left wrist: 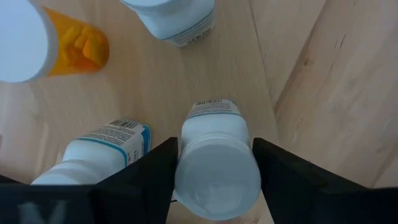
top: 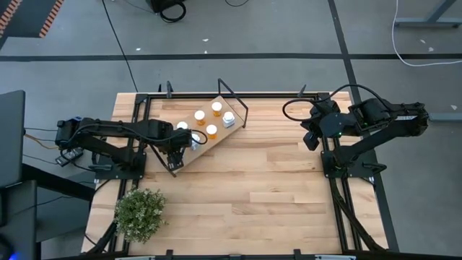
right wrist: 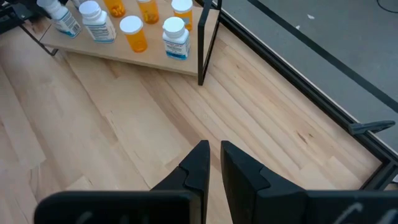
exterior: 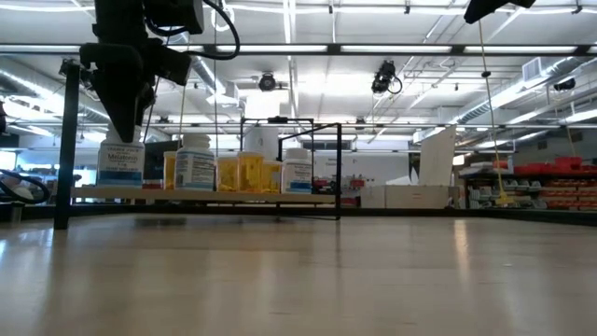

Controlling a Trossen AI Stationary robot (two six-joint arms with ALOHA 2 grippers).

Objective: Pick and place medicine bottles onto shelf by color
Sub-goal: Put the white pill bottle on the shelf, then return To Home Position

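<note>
The shelf (top: 180, 112) is a light-wood board on black wire legs at the table's far left. Orange medicine bottles (top: 200, 115) and white ones (top: 228, 119) stand on it, all white-capped. My left gripper (top: 177, 148) points down over the shelf's near left end, half open around a white bottle (left wrist: 214, 162). A second white bottle (left wrist: 93, 155) stands close beside it, and an orange one (left wrist: 74, 46) farther off. My right gripper (top: 309, 141) hangs high at the far right, shut and holding nothing (right wrist: 214, 152). My left gripper has the white bottle's cap (left wrist: 186, 186) between its two open fingers, one finger on each side. The fingers come from above, pointing almost straight down. The bottle is upright, and its base stands on the shelf board (exterior: 121, 187) near the board's edge.
A small green plant (top: 141, 213) stands at the table's near left corner. The shelf's black wire frame (top: 234, 101) rises at its far right end. Bare slatted tabletop (top: 274, 188) spreads from the middle to the right. The black rail of the table frame (right wrist: 298, 43) runs along the edges.
</note>
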